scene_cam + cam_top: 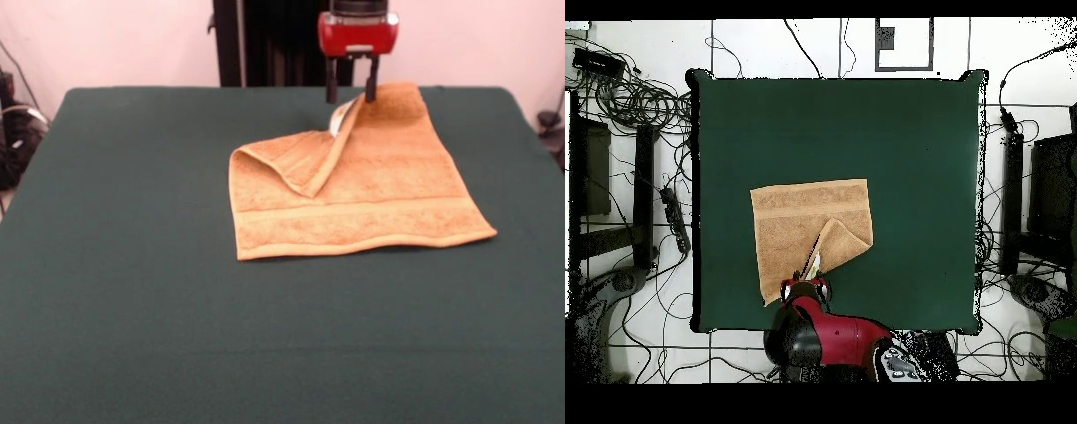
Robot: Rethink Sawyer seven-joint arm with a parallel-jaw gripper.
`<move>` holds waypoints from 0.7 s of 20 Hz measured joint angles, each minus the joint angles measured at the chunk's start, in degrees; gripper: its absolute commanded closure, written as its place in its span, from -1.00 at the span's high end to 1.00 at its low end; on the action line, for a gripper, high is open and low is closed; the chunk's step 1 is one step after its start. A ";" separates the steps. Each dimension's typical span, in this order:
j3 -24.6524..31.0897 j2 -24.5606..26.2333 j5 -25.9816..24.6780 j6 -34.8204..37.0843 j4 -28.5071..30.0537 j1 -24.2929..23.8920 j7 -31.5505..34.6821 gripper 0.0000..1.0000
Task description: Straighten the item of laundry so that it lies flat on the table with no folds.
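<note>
The orange-tan towel (371, 190) lies in the far half of the dark green table (132, 265). One far corner is folded over onto its middle as a triangular flap (305, 159). The fold edge rises toward the gripper, and a small white tag (335, 124) shows there. My red gripper (351, 91) hangs at the towel's far edge, open. Its two dark fingers (332, 88) stand apart on either side of the raised fold edge, which touches the finger on the picture's right. In the overhead view the towel (800, 220) lies just above the gripper (808, 290).
Green cloth stretches wide around the towel on three sides. Cables and dark equipment (625, 100) lie on the floor beside the table. The table's far edge (265, 87) runs just behind the gripper.
</note>
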 measured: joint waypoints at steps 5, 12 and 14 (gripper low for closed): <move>0.14 2.03 0.20 -0.24 -0.90 0.90 0.00 1.00; 0.23 2.56 3.38 1.19 -2.62 3.75 0.00 1.00; 0.22 2.00 4.93 3.73 -3.43 5.11 0.00 1.00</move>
